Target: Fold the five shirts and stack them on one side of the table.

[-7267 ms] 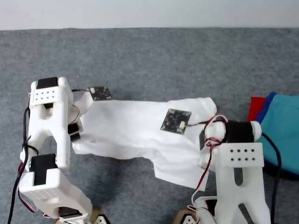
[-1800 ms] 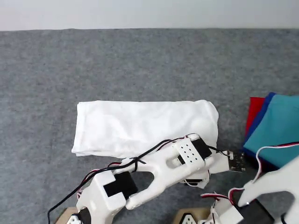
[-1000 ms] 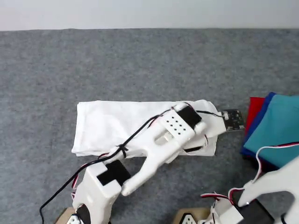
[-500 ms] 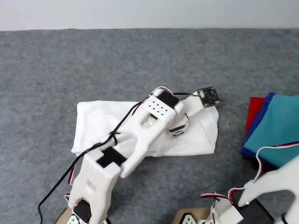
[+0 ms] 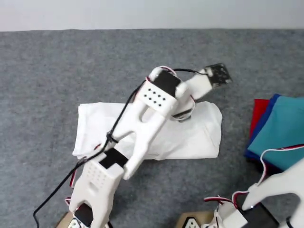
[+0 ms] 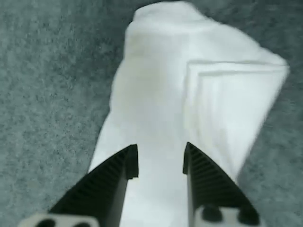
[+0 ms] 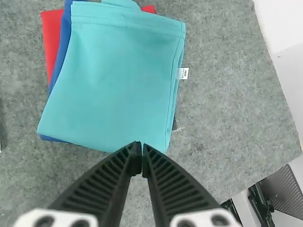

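- Left wrist view: my left claw (image 6: 159,153) hangs parted, empty, over the white shirt (image 6: 189,94), ready to fold.
- My right claw (image 7: 141,147), closed empty, sits aside above the teal shirt (image 7: 118,71).

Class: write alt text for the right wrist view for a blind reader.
The right claw, shut, hangs over folded shirts stacked on the grey table: a teal shirt on top, a blue shirt and a red shirt beneath.
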